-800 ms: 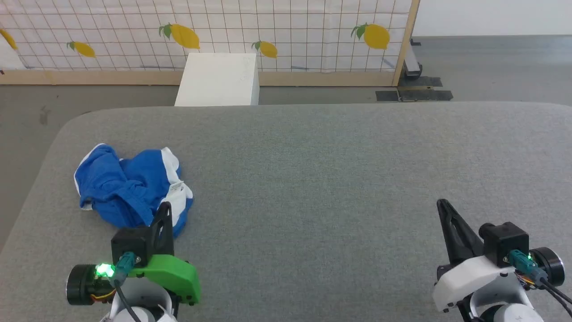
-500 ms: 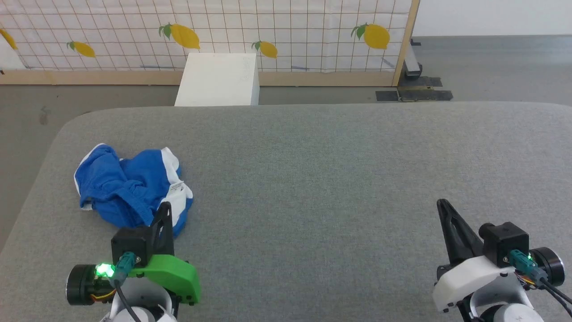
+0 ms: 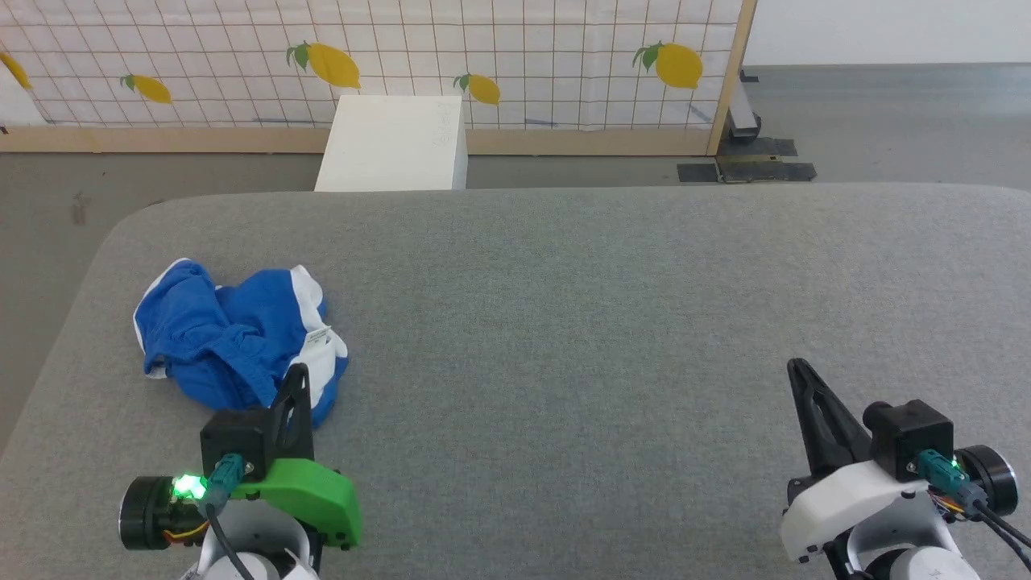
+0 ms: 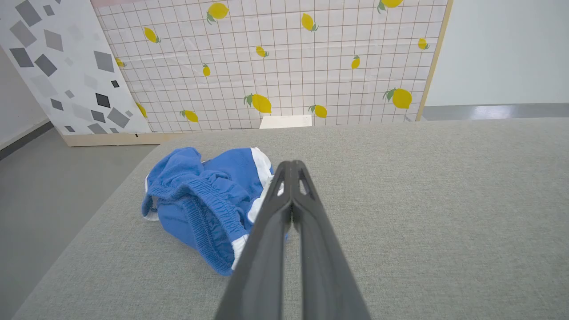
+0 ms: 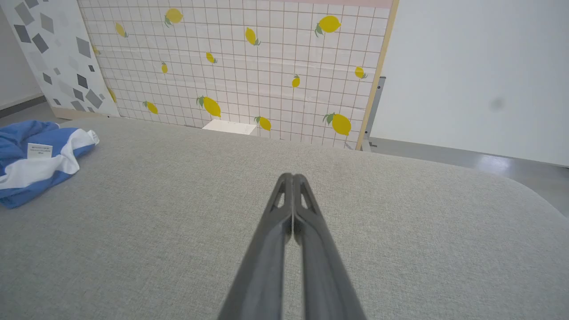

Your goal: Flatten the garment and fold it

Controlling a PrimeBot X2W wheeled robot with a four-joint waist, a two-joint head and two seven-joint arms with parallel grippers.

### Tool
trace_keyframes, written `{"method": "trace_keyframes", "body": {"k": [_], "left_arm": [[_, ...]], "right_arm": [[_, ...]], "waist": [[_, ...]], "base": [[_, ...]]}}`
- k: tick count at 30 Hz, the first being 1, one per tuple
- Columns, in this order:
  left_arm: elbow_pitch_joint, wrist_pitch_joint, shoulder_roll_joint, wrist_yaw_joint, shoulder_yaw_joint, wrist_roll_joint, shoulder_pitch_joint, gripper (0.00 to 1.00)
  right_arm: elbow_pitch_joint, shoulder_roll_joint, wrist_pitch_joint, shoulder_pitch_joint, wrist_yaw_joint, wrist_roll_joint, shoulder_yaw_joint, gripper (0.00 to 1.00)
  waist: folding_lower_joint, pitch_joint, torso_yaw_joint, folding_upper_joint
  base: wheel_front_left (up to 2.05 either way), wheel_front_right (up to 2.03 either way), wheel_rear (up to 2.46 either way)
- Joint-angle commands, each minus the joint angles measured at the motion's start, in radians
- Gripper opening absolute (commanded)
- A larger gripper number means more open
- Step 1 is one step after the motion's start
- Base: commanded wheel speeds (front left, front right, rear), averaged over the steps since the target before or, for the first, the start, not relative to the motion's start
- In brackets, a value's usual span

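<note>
The garment, a pair of bright blue soft fabric shorts with white trim bands, lies crumpled in a heap on the left part of the wide counter, which is covered with grey woven cloth and has rounded corners. The heap is near the left edge of the counter. In the left wrist view the gathered elastic waist of the garment faces the camera. A small white rectangular tag lies on its right side, on a white band.

The left end effector, two long dark fingers on a green housing, has its fingers pressed together. Its tips stand at the near right edge of the heap; I cannot tell if they touch the fabric. The right end effector, with a white housing, is also pressed together and holds nothing. It is over bare cloth, well apart from the garment.

Behind the counter a white rectangular box stands on the grey floor, in front of a white grid-pattern screen with yellow lemons.
</note>
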Motion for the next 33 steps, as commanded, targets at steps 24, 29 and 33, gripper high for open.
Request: {"method": "trace_keyframes", "body": {"k": [24, 29, 33], "left_arm": [[0.019, -0.028, 0.000, 0.000, -0.003, -0.014, 0.004, 1.00], [0.026, -0.039, -0.001, 0.001, -0.001, -0.019, 0.005, 1.00], [0.031, -0.047, -0.001, 0.000, 0.002, -0.023, 0.006, 1.00]], "right_arm": [[0.029, 0.000, -0.028, 0.006, 0.000, 0.033, -0.001, 1.00], [0.039, 0.000, -0.039, 0.008, 0.000, 0.044, -0.001, 1.00], [0.047, 0.000, -0.047, 0.009, 0.000, 0.052, -0.001, 1.00]], "waist": [[0.0000, 0.000, 0.005, 0.0000], [0.0000, 0.000, 0.015, 0.0000], [0.0000, 0.000, 0.027, 0.0000]], "base": [[0.00, 0.00, 0.00], [0.00, 0.00, 0.00], [0.00, 0.00, 0.00]]}}
